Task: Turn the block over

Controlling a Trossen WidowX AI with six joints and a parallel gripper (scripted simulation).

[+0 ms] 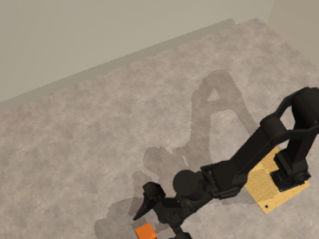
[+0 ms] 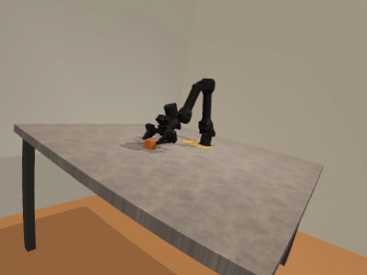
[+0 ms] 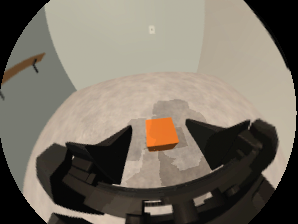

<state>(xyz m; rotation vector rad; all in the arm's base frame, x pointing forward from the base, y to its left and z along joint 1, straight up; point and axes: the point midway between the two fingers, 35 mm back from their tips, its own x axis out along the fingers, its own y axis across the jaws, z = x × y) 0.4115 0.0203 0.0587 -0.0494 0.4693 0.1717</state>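
Note:
The orange block (image 1: 146,231) (image 2: 150,144) (image 3: 161,132) is at the table (image 1: 87,143) (image 2: 199,189) surface; any small gap under it cannot be told. Its upper face looks plain orange, and a narrow darker side shows in the wrist view. No marked side can be made out; the underside is hidden. My gripper (image 2: 151,141) (image 3: 159,125) is open, with one finger on each side of the block and a visible gap to both in the wrist view. In the top view the block is partly cut off by the bottom edge.
The arm's base stands on a yellow board (image 1: 266,206) at the right in the top view. The arm reaches low from there to the block. The near table edge (image 2: 125,207) runs diagonally across the exterior view. Walls stand behind the table.

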